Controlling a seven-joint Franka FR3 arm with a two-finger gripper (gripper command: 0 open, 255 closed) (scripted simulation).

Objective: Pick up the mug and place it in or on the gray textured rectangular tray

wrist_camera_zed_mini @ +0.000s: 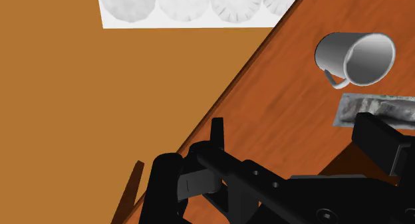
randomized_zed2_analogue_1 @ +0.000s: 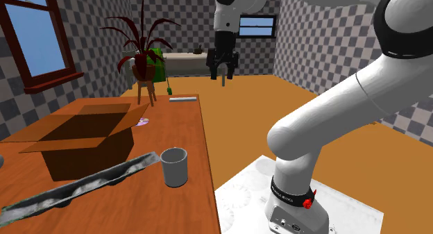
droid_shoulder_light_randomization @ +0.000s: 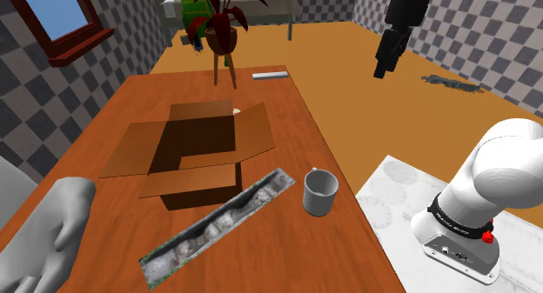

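While the gripper (droid_shoulder_light_randomization: 382,72) hangs high over the orange floor (droid_shoulder_light_randomization: 348,56), well apart from the cardboard box (droid_shoulder_light_randomization: 196,148) and off the table's (droid_shoulder_light_randomization: 300,126) edge, its fingers stand apart with nothing between them. Grey mug (droid_shoulder_light_randomization: 320,192) stands upright on the table, off the box's corner on the stand (droid_shoulder_light_randomization: 392,185) side, mouth up, nothing touching it. Long grey tray (droid_shoulder_light_randomization: 222,222) lies slantwise just beside the box's near flap; one end is just beside the mug, and I cannot tell if they touch. Box is open, flaps spread. Behind the box, a potted plant (droid_shoulder_light_randomization: 222,26) sits on a small stool at the far table end, with a flat grey strip (droid_shoulder_light_randomization: 270,76) near it. In the wrist view the mug's handle is on the side toward the tray.
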